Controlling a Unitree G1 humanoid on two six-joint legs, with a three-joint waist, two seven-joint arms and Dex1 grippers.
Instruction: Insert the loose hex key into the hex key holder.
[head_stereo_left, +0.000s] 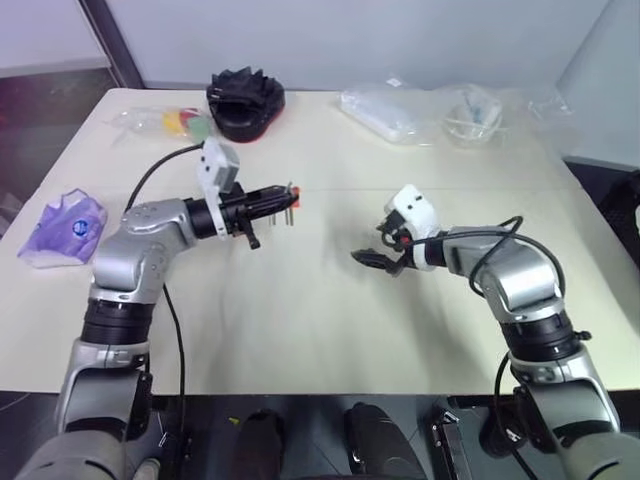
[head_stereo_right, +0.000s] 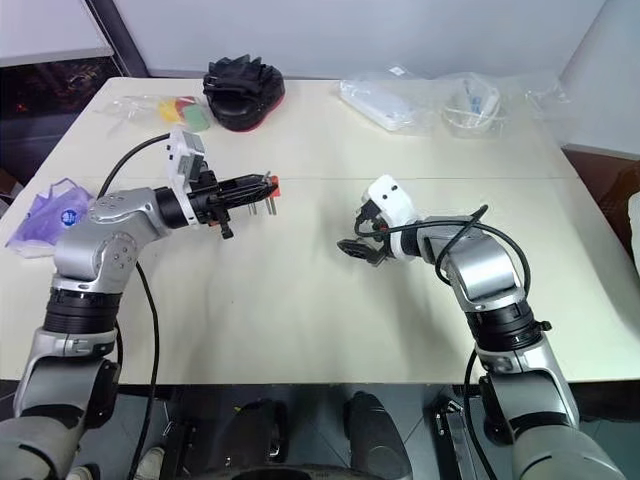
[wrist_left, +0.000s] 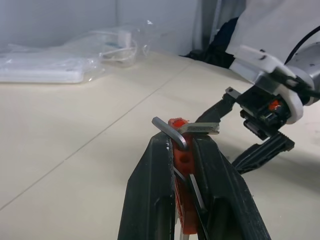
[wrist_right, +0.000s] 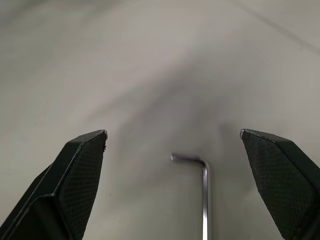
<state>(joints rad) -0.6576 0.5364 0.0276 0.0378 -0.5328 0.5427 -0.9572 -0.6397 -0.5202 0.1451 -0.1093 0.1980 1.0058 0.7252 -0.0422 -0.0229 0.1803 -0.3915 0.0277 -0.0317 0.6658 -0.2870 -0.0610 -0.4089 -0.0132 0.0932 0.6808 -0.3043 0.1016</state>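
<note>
Both eye views look down over the table (head_stereo_left: 330, 330); wrist views sit close above it.

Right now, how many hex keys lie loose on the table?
1: the loose hex key lies on the table between the open fingers of the right end effector. Other keys sit in the hex key holder clamped by the left end effector. Arms may hide others.

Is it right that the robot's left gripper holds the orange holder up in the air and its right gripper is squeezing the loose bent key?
Not quite. The right gripper is open, and the loose hex key lies on the table between its fingers, ungripped, as the right wrist view shows. The left gripper does hold the orange hex key holder up.
</note>
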